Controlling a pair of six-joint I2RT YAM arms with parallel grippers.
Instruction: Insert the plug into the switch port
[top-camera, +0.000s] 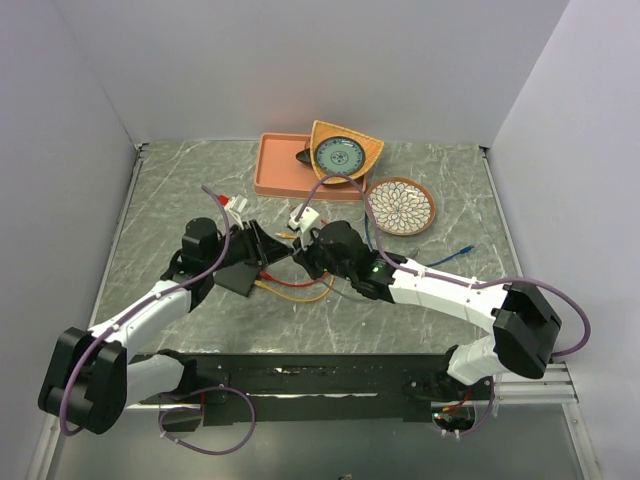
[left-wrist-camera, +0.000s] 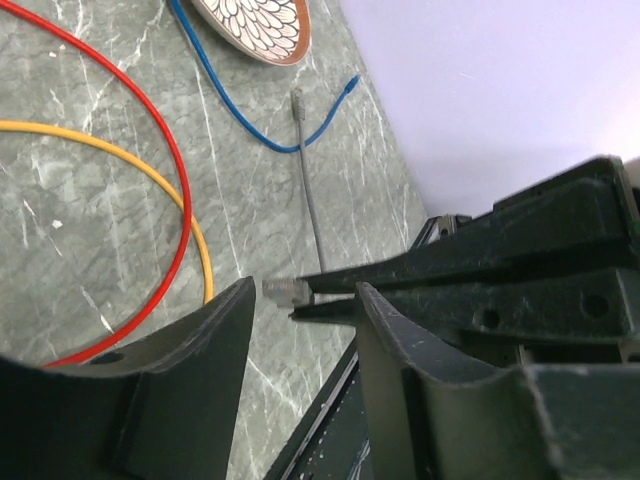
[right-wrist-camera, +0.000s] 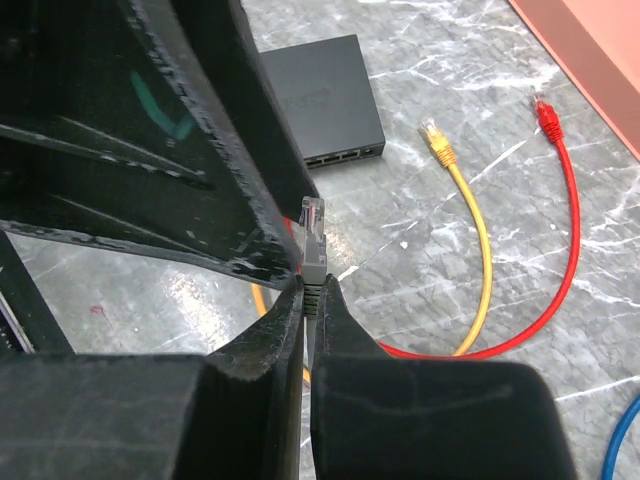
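The switch (right-wrist-camera: 325, 100) is a flat black box with a row of sockets on its near edge; in the top view the switch (top-camera: 238, 277) lies below my left gripper (top-camera: 260, 240). My right gripper (right-wrist-camera: 312, 290) is shut on the boot of the grey plug (right-wrist-camera: 313, 235), whose clear tip points towards the switch from above the table. In the left wrist view the plug (left-wrist-camera: 284, 291) sticks out between the tips of my left gripper (left-wrist-camera: 305, 288), which is partly open and touches nothing. The right gripper (top-camera: 303, 252) meets the left one mid-table.
Red cable (right-wrist-camera: 560, 230) and yellow cable (right-wrist-camera: 478, 240) loop on the marble beside the switch. A blue cable (left-wrist-camera: 250, 110) and the grey cable's other end (left-wrist-camera: 298, 100) lie to the right. Behind stand a pink tray (top-camera: 272, 172), a wooden bowl (top-camera: 368, 150) and a patterned plate (top-camera: 400, 205).
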